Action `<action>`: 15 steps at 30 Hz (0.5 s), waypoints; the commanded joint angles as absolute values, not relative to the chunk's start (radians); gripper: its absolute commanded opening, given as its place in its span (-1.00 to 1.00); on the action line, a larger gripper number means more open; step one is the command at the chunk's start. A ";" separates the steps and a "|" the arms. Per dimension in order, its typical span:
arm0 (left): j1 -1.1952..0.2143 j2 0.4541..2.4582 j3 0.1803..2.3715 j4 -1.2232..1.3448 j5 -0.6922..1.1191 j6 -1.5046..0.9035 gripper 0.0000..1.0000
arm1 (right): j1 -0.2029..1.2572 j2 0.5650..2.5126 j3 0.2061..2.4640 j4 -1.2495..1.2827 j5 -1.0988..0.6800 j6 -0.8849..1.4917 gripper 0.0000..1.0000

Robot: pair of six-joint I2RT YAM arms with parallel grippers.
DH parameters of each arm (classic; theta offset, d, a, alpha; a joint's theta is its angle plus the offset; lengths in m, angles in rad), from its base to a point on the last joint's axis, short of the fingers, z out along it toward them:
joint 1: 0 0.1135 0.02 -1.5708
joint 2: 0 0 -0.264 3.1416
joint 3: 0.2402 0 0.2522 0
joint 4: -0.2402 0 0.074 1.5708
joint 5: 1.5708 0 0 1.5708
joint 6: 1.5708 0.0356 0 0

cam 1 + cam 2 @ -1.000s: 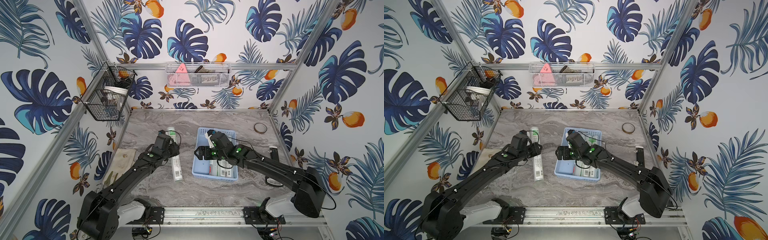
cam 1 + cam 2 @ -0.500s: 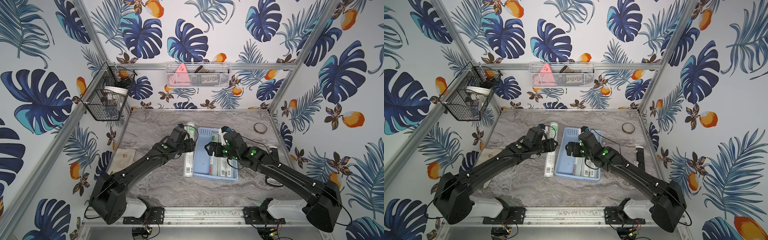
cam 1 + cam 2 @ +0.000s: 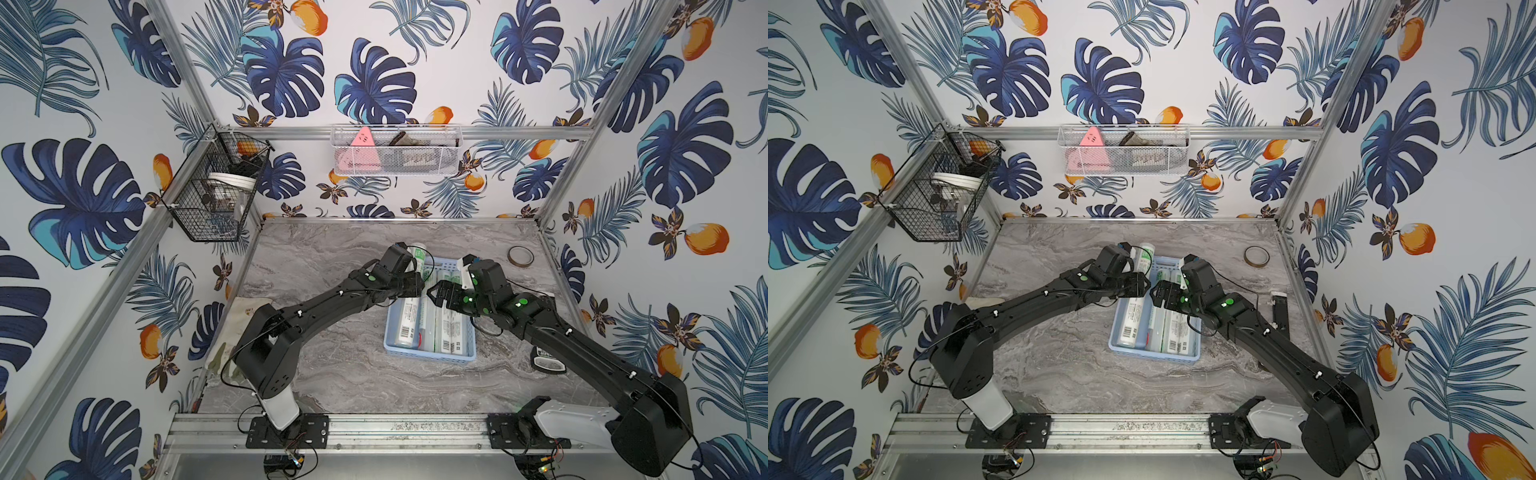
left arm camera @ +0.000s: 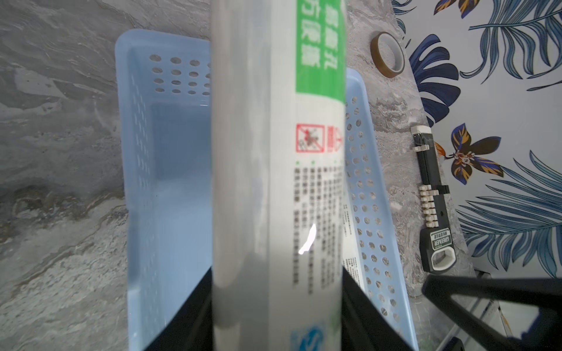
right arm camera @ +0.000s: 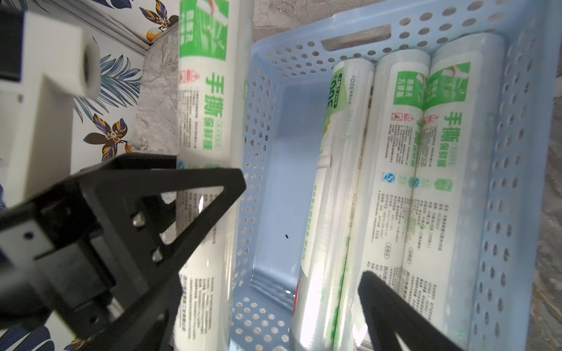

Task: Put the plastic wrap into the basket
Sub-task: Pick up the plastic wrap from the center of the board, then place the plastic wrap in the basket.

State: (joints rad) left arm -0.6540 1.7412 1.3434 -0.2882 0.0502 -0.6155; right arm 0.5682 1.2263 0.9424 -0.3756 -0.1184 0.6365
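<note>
In a top view, three plastic wrap rolls [image 3: 446, 332] lie lengthwise in the light-blue basket [image 3: 430, 358], with a gap left along one wall. Beyond them, the left gripper [image 3: 414, 289] clamps the fourth roll [image 3: 405, 328] just above that side, while the right gripper [image 3: 438, 297] hangs spread and empty. Only this last roll, it seems, remains to be set down.
</note>
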 commanded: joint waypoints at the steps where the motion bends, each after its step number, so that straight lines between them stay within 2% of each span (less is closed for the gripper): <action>1: -0.656 1.784 1.413 -0.297 0.000 -0.577 -0.57 | 0.562 1.222 0.931 -0.380 -0.132 0.644 0.89; 8: -0.655 1.854 1.393 -0.255 0.015 -0.653 -0.58 | 0.558 1.202 0.922 -0.421 -0.014 0.658 0.89; 15: -0.656 1.903 1.384 -0.257 0.020 -0.669 -0.58 | 0.558 1.190 0.900 -0.411 0.000 0.650 0.89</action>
